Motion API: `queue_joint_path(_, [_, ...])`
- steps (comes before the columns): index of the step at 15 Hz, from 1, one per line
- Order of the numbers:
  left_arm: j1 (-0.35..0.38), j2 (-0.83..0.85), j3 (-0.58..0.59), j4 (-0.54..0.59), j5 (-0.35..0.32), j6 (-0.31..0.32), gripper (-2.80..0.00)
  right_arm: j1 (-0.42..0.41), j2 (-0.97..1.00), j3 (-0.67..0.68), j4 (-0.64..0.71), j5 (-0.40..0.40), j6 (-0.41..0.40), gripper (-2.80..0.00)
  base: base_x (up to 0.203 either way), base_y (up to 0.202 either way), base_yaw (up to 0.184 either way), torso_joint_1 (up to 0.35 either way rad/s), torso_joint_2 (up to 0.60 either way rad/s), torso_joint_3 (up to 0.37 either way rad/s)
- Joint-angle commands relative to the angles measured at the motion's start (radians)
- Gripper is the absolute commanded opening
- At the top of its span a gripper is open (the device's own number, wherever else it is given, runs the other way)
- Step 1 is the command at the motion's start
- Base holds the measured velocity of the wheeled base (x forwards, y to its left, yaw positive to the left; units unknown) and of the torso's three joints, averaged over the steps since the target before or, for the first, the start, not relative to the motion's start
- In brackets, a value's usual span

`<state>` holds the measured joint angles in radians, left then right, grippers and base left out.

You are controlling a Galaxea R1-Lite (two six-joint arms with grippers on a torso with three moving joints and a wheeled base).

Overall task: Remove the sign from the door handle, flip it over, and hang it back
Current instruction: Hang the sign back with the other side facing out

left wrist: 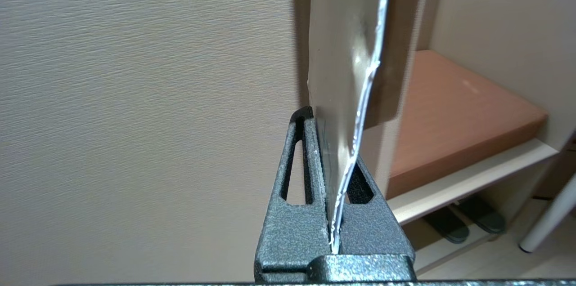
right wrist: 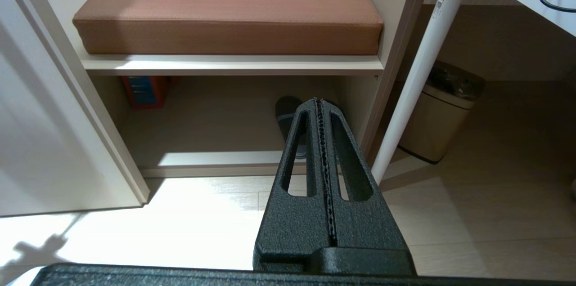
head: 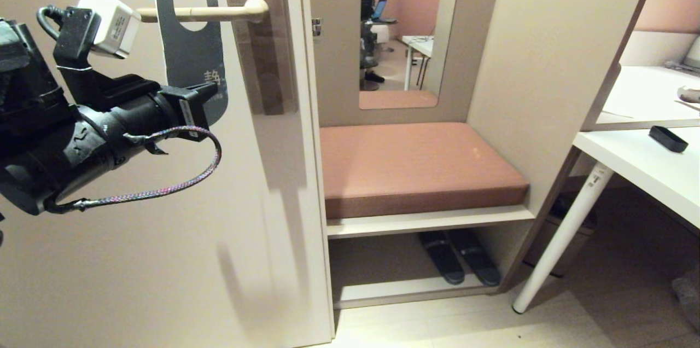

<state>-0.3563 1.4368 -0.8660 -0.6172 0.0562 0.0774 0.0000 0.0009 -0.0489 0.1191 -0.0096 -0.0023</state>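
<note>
Sign [head: 188, 58] lower end hidden behind left hand [head: 210, 97] (print unreadable).

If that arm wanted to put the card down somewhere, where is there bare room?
The brown cushion in the alcove is bare; so is the white desk beside the black case. The shelf under the cushion holds slippers. The left pincer grips the sign, on the handle.
</note>
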Motion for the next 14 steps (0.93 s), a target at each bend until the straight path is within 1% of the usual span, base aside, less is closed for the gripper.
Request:
queue_joint_path(1, [-0.019,0.004,-0.002,-0.004,0.001,0.001,-2.8,0.0,0.001,0.0,0.001,0.0,-0.001,-2.8,0.0,0.0,0.0,0.0,0.0,0.0])
queue_joint_path(12, [-0.09,0.031,-0.004,-0.006,-0.001,0.004,-2.8,0.0,0.001,0.0,0.001,0.0,-0.001,-2.8,0.0,0.0,0.0,0.0,0.0,0.0])
queue_joint_path(14, [-0.096,0.036,-0.005,-0.005,-0.001,0.025,-2.8,0.0,0.001,0.0,0.001,0.0,-0.001,-2.8,0.0,0.0,0.0,0.0,0.0,0.0])
